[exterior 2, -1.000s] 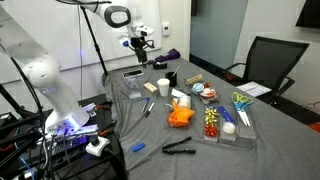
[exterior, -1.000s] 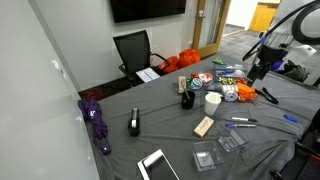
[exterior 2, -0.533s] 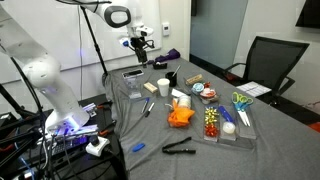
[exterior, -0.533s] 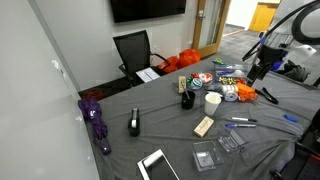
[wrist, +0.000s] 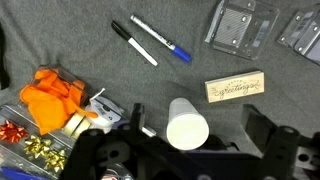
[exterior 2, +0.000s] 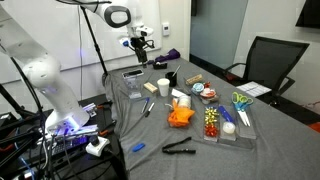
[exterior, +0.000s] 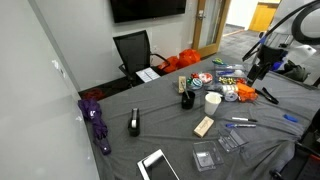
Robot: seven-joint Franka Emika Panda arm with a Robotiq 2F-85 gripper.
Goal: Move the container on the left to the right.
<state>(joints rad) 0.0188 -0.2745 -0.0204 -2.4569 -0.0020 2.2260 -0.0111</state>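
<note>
one container (wrist: 240, 25) beside its twin (wrist: 300, 30)

The table (exterior: 160, 108) carries two clear boxes (wrist: 240, 25) (wrist: 303, 30) of the same kind. The wrist view shows two pens (wrist: 134, 43) (wrist: 160, 40), one white cup (wrist: 187, 130), one wooden block (wrist: 234, 88) and one orange bundle (wrist: 55, 98). In an exterior view I count also one purple umbrella (exterior: 97, 120), one tablet (exterior: 157, 165) and one black tape dispenser (exterior: 134, 123). Behind the table there is one office chair (exterior: 133, 50) and, on the wall, one dark screen (exterior: 148, 8). Small things further away are too many and too small to count.
</note>
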